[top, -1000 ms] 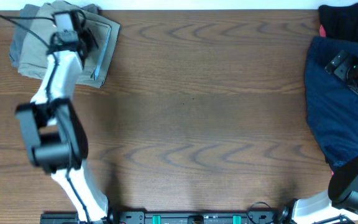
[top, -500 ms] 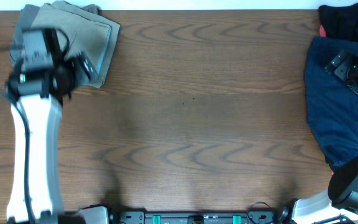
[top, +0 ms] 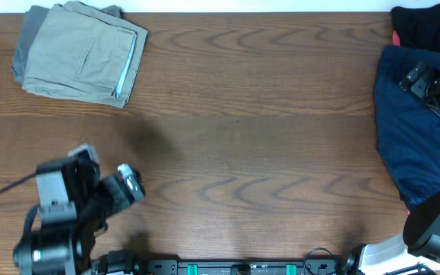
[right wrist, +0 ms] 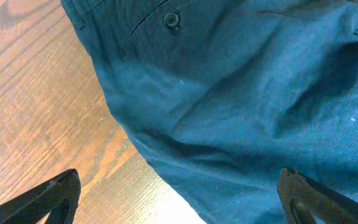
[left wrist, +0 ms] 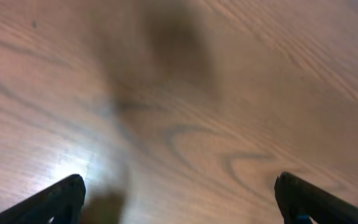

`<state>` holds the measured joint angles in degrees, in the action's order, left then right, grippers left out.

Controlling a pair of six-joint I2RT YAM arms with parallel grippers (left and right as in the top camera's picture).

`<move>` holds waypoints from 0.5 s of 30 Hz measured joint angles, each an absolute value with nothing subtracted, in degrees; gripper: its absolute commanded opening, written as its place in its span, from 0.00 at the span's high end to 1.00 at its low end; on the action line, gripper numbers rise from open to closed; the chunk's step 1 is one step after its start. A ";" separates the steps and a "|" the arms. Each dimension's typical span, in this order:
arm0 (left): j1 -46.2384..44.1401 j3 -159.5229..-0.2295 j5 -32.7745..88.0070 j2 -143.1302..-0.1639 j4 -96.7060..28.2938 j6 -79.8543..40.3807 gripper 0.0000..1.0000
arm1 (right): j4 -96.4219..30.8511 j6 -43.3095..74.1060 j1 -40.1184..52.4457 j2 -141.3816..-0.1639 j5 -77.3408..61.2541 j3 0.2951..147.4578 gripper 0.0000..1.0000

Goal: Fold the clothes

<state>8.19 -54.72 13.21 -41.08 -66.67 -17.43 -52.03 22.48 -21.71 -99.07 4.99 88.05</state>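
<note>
Brown wooden bench (left wrist: 229, 93) shows between the wide-spread left jaws; the right jaws, likewise apart, hang over the navy garment (right wrist: 229, 112), khaki shorts (top: 79, 53) well away from both.

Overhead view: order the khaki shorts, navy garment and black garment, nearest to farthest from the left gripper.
From the left gripper:
1. khaki shorts, far left corner.
2. navy garment, right edge.
3. black garment, far right corner.

The navy shorts (top: 403, 130) are cut off at the table's right edge. Grey cloth (top: 20, 61) lies mostly hidden beneath khaki shorts (top: 82, 57).
</note>
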 measured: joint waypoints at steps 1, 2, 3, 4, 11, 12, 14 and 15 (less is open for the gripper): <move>8.19 -54.70 13.43 -39.83 -67.57 -17.58 0.02 | -52.05 22.48 -21.71 -99.07 4.97 88.05 0.01; 8.19 -54.70 13.56 -38.87 -68.36 -17.63 0.02 | -52.03 22.48 -21.71 -99.07 4.97 88.05 0.01; 8.19 -54.70 13.63 -37.95 -68.95 -17.74 0.02 | -52.03 22.48 -21.71 -99.07 4.97 88.05 0.01; 8.19 -54.70 13.67 -37.21 -69.25 -17.80 0.02 | -52.03 22.48 -21.71 -99.07 4.97 88.05 0.01; 8.19 -54.70 13.61 -36.32 -69.65 -17.80 0.02 | -52.03 22.48 -21.71 -99.09 4.97 88.05 0.01; 8.10 -54.70 13.61 -36.27 -69.60 -17.80 0.02 | -52.03 22.48 -21.71 -99.09 4.97 88.05 0.01; 7.64 -54.65 13.61 -35.90 -68.40 -17.80 0.02 | -52.03 22.48 -21.71 -99.09 4.99 88.05 0.01; 7.09 -54.59 13.61 -35.66 -67.94 -17.82 0.02 | -52.03 22.48 -21.71 -99.09 4.97 88.05 0.01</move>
<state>7.09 -54.59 13.61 -35.66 -67.94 -17.82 -52.03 22.48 -21.71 -99.09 4.97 88.05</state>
